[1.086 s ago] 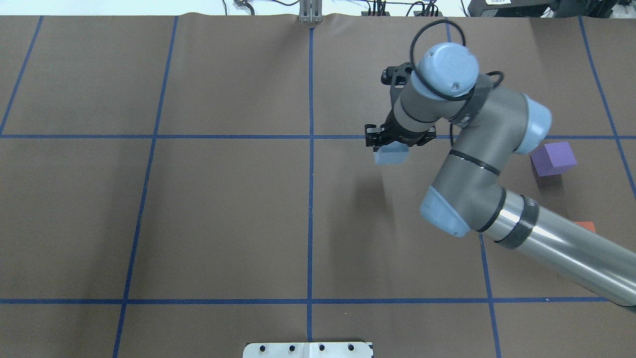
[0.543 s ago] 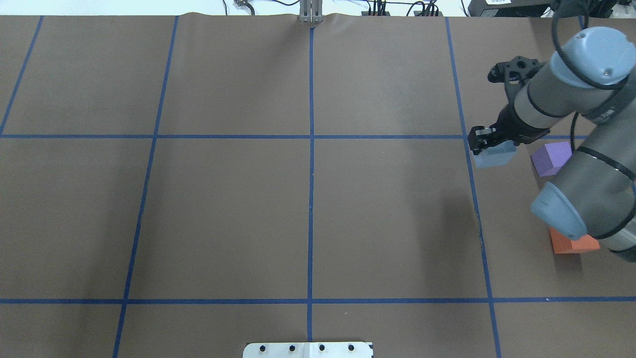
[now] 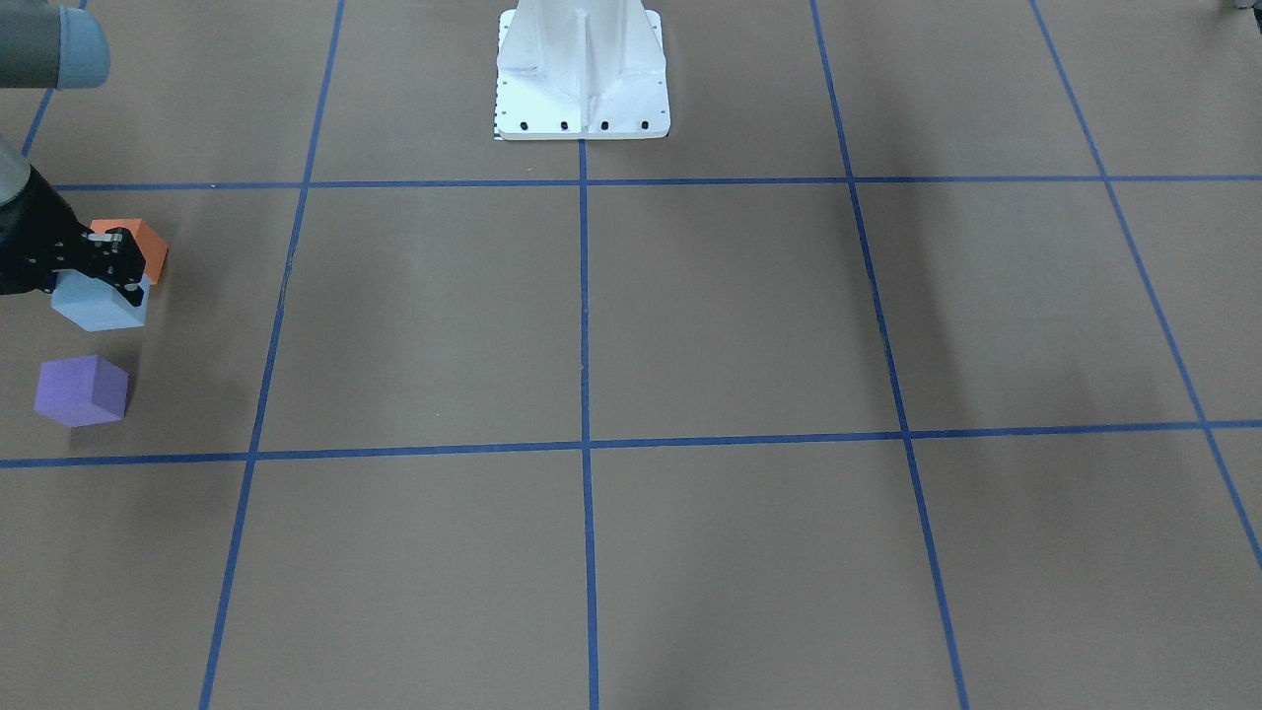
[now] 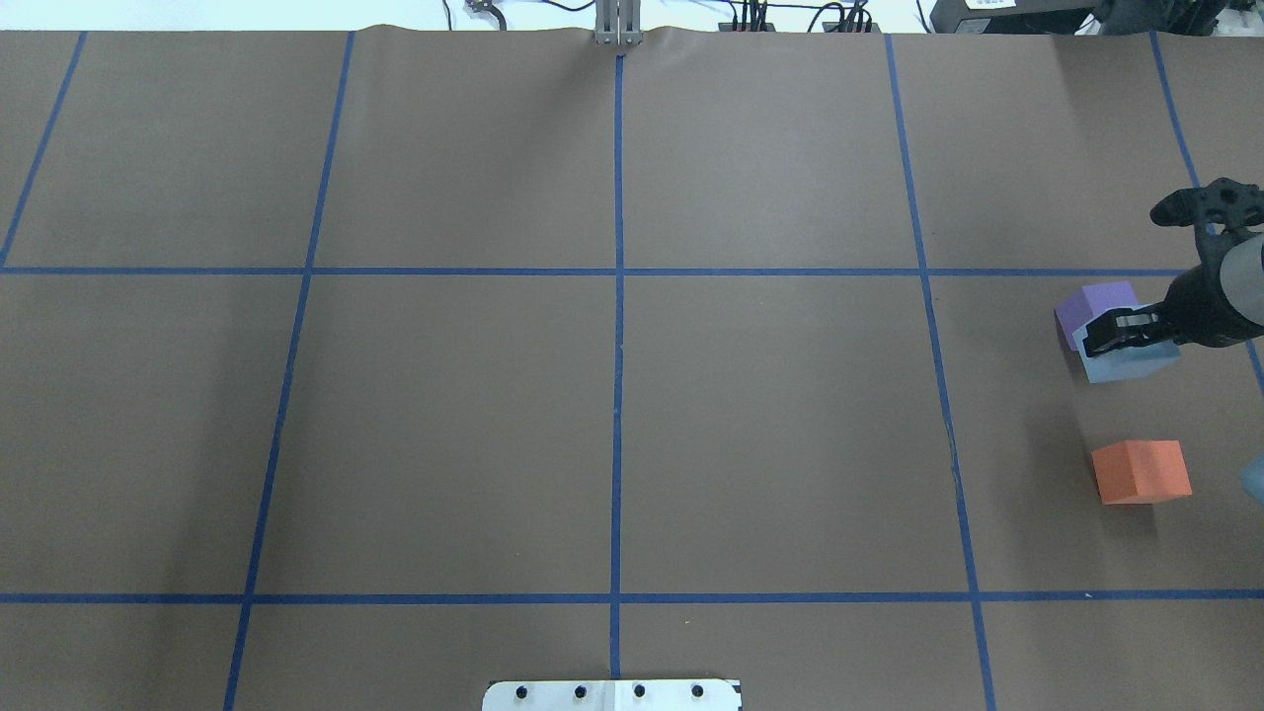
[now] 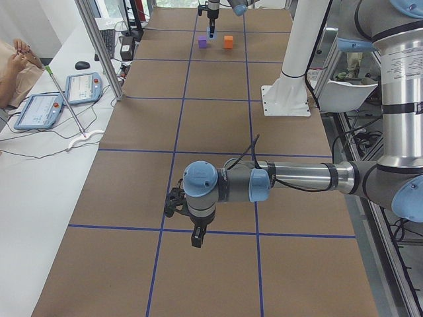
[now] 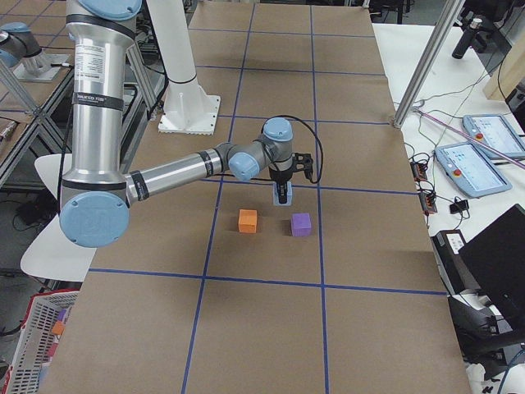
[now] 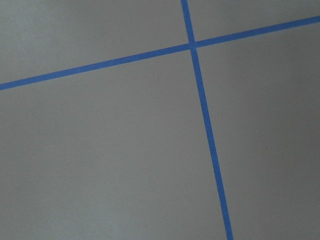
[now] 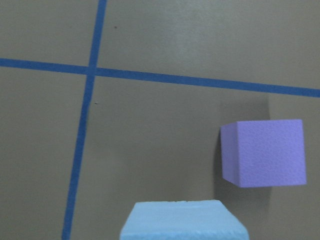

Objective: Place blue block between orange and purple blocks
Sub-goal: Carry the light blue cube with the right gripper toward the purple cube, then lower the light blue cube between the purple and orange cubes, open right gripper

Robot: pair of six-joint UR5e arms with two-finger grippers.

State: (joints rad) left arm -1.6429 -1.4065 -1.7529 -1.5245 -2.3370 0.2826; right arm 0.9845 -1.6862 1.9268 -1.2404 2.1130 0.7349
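Note:
My right gripper (image 4: 1126, 336) is shut on the light blue block (image 4: 1128, 362) and holds it above the table at the far right. The purple block (image 4: 1098, 301) lies just beyond it, partly overlapped by it in the overhead view. The orange block (image 4: 1141, 472) lies nearer the robot. In the front-facing view the blue block (image 3: 99, 304) hangs between the orange block (image 3: 141, 237) and the purple block (image 3: 81, 390). The right wrist view shows the blue block (image 8: 182, 222) at the bottom and the purple block (image 8: 263, 152) to its right. My left gripper (image 5: 196, 236) shows only in the exterior left view, so I cannot tell its state.
The white robot base (image 3: 582, 69) stands at mid table, and its plate (image 4: 612, 694) shows at the overhead view's bottom edge. Blue tape lines (image 4: 617, 296) divide the brown table. The left arm (image 5: 284, 178) reaches over the table's left end.
My right arm has swung to the right with the blue block, from near the table's middle to beside the purple block. The orange block is now uncovered.

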